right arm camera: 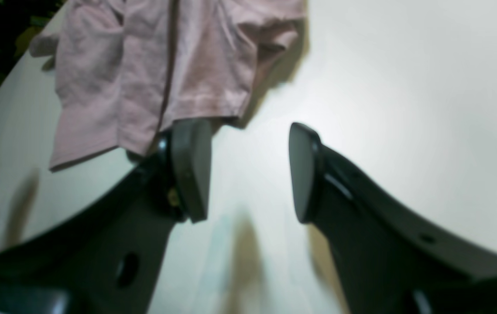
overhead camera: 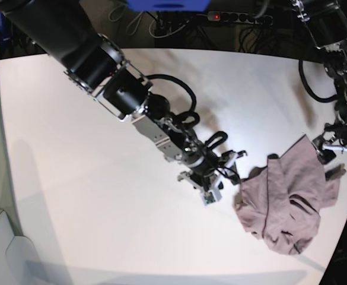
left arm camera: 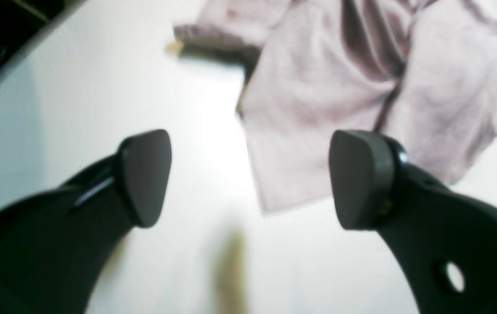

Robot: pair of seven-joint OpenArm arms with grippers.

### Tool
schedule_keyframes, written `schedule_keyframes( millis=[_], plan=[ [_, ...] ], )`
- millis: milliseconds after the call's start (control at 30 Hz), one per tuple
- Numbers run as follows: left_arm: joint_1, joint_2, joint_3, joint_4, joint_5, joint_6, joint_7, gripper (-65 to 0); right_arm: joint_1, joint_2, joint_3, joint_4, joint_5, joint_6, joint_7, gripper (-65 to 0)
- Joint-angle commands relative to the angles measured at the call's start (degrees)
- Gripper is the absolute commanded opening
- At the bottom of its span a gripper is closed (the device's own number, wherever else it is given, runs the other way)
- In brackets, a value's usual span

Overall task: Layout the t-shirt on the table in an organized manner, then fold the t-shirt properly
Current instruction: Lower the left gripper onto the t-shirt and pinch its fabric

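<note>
I find the t-shirt (overhead camera: pixel 289 205) crumpled at the table's (overhead camera: pixel 72 196) four o'clock edge, unspread. My left gripper (left arm camera: pixel 248 179) and right gripper (right arm camera: pixel 248 172) both hang released, flanking it for corner pickups.

Black ribbed arm (overhead camera: pixel 84 47), looping black cables, matte dark rounded jaws

one t-shirt (overhead camera: pixel 289 205), two grippers, one table (overhead camera: pixel 90 196)
</note>
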Motion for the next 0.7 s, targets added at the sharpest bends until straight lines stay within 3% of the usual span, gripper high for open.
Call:
schedule_keyframes(
  millis=[0, 167, 267, 333, 667],
  plan=[
    [-2.11, -1.05, 0.41, -1.00, -0.42, -0.08, -1.61, -10.2, 1.58, 0.21, 0.32, 1.05, 0.54, -0.08, 1.45, -35.6],
    [-4.39, -0.70, 3.13, -8.47, -0.42, -0.69, -2.49, -10.2, 1.49, 1.97, 0.32, 1.05, 0.71, -0.08, 1.45, -35.6],
    [-4.83, -0.53, 5.15, -8.82, -0.42, -5.00, -5.66, -10.3, 1.32, 2.32, 0.32, 1.05, 0.71, -0.08, 1.45, -35.6],
    [-4.92, -0.53, 6.74, -9.79, -0.42, -6.14, -6.53, -10.3, 0.70, 2.41, 0.32, 1.13, 0.71, -0.08, 1.54, -35.6],
    [-7.82, -0.35, 8.32, -19.90, -0.42, -6.32, -7.68, -9.9, 0.61, 3.37, 0.32, 1.13, 0.62, -0.08, 1.72, -35.6]
  ],
)
